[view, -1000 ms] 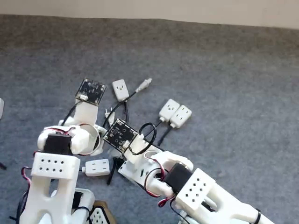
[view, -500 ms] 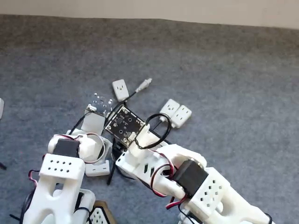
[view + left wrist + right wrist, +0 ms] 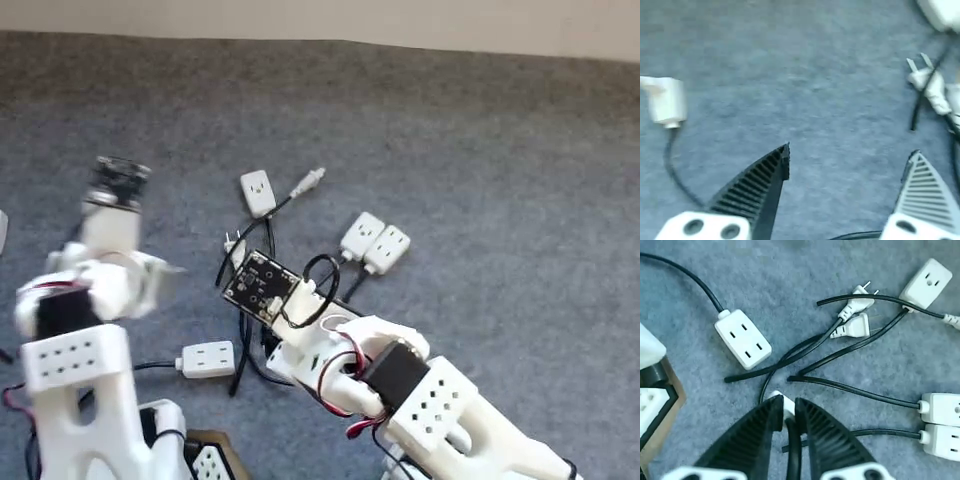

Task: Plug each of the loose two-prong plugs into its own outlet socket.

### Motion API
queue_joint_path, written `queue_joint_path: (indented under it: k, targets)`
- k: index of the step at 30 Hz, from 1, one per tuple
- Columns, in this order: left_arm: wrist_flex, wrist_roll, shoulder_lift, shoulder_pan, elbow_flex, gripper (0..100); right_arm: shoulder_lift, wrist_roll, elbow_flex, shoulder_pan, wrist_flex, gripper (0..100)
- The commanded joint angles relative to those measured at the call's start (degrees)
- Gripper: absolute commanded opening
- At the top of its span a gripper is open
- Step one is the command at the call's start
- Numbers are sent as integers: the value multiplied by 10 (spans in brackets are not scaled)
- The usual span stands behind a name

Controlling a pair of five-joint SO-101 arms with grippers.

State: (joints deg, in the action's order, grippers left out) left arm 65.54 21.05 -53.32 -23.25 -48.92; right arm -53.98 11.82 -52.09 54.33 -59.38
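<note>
**Sockets, plugs and two grippers on grey carpet**

Sockets, 4: one double block (image 3: 742,337), one single socket (image 3: 926,284), and paired sockets (image 3: 941,409) lying side by side.
Loose plugs (image 3: 856,304), 2: close together between the double block and the single socket, with black cords (image 3: 850,387) crossing beside them.
Third plug (image 3: 784,406), 1: just beyond the tips of the right gripper (image 3: 788,401), jaws closed on its cord, which runs back between them.
Left gripper (image 3: 850,149): spread wide, holding nothing, over bare carpet (image 3: 790,60).
White cord end (image 3: 665,102), 1: lies off to one side.
</note>
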Motion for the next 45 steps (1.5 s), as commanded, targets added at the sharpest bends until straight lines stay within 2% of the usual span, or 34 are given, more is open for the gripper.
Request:
queue_joint_path:
  k: [1,6,11,17,21,26,31,35,45]
  targets:
    - [23,54,-1,-83,87,354,-12,34,5,6,28,5]
    - [19,113,25,-174,93,354,-9,109,12,14,29,5]
    - [-22,148,157,-251,119,354,59,149,79,13,25,5]
    - [-47,153,339,-317,238,354,191,241,180,18,19,5]
    - [-47,194,457,-354,332,354,254,304,277,51,-37,5]
    - [-46,200,599,-377,454,354,323,340,362,87,-49,5]
    - [-43,218,697,-380,538,354,400,355,376,102,-28,5]
    - [-43,223,725,-370,556,354,444,360,377,99,2,5]
    - [-47,223,732,-364,554,354,456,358,372,107,0,5]
